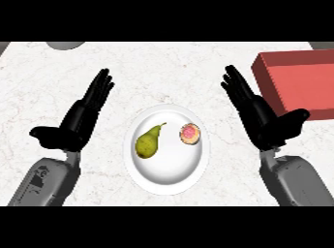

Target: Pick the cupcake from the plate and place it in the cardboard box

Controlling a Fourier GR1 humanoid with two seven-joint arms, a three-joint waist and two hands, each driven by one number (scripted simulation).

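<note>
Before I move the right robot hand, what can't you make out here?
Head view only:
- Red box: right side cut off by the picture's edge; its depth is unclear.
- Grey object at the counter's far edge: cut off by the top band, unidentifiable.
- Cupcake: too small to show detail.

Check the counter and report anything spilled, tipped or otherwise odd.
Nothing is spilled or tipped. The cupcake and a pear lie apart on the white plate. One oddity: the box at the right is red, not cardboard-coloured. Each robot hand, left and right, is open.
</note>
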